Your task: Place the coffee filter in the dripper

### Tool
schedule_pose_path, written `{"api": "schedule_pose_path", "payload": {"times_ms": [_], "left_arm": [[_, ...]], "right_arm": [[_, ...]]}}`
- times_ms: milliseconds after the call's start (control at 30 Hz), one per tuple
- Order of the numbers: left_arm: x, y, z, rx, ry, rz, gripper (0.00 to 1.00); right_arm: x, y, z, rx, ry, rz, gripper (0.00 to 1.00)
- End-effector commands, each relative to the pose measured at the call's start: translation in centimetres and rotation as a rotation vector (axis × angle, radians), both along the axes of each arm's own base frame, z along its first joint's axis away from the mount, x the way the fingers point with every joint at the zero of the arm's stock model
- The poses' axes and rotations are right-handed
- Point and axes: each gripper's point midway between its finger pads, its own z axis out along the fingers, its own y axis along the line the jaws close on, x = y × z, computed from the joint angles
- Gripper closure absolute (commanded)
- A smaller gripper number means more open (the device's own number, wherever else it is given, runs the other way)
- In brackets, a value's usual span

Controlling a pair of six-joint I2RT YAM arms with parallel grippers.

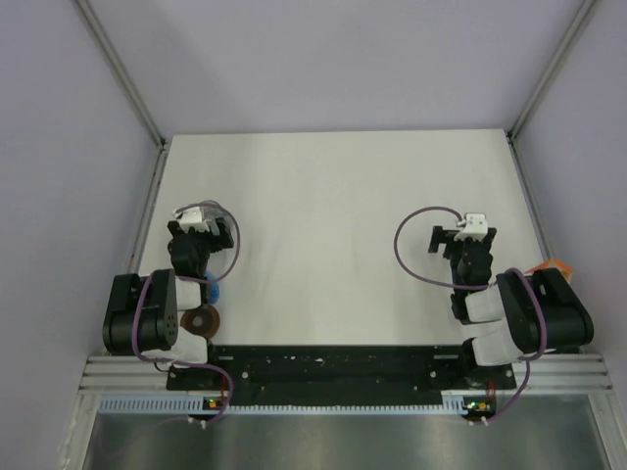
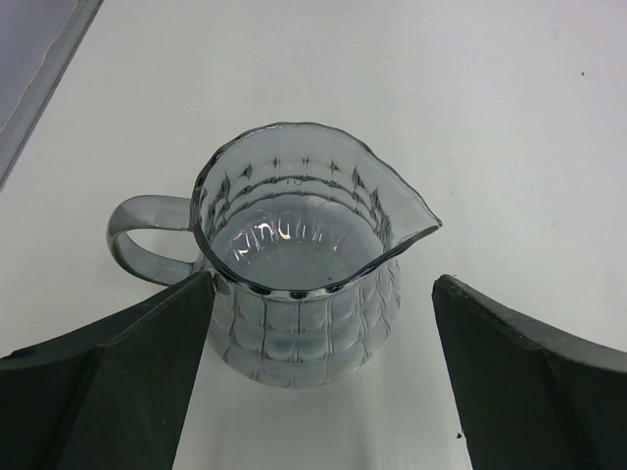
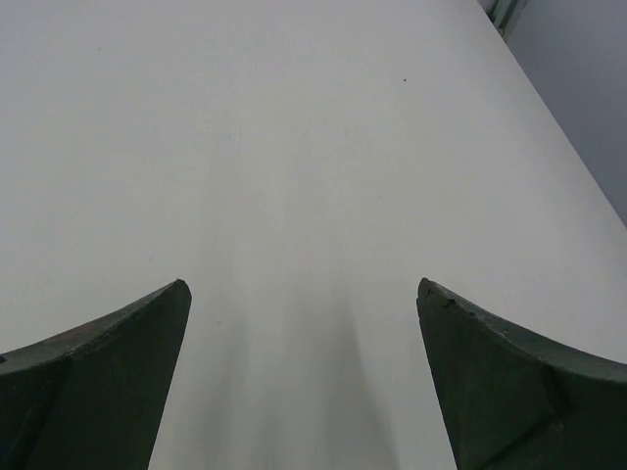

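Note:
In the top view a small blue piece of the dripper (image 1: 211,290) shows beside my left arm, mostly hidden under it. No tan coffee filter shows plainly in any view. A brown round thing (image 1: 201,320) with a dark centre lies by the left arm's base, and I cannot tell what it is. My left gripper (image 1: 196,240) is open. In the left wrist view it (image 2: 323,277) stands over a clear grey ribbed glass jug (image 2: 294,255) with a handle and spout, empty, one finger on each side. My right gripper (image 1: 470,250) is open and empty over bare white table (image 3: 302,284).
An orange pack (image 1: 556,264) peeks out behind my right arm at the table's right edge. Grey walls and metal frame posts (image 1: 147,117) close in the white table (image 1: 333,196) on the left, right and back. A black rail (image 1: 333,362) runs along the near edge.

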Motion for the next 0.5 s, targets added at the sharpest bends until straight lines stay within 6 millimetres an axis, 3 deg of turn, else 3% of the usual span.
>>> {"api": "schedule_pose_path", "payload": {"times_ms": [0, 167, 300, 467], "left_arm": [[0.9, -0.1, 1.9, 0.011, -0.062, -0.010, 0.01], [0.9, 0.0, 1.9, 0.013, -0.062, -0.008, 0.01], [0.8, -0.1, 1.9, 0.010, -0.063, -0.011, 0.01], [0.9, -0.1, 3.5, 0.003, -0.047, -0.012, 0.01]], "right_arm": [[0.5, -0.4, 2.5, 0.020, -0.091, -0.021, 0.01], [0.5, 0.0, 5.0, 0.023, -0.082, -0.003, 0.01], [0.9, 0.9, 9.2, 0.067, -0.143, 0.040, 0.01], [1.5, 3.8, 13.8, 0.182, -0.137, 0.174, 0.02]]}}
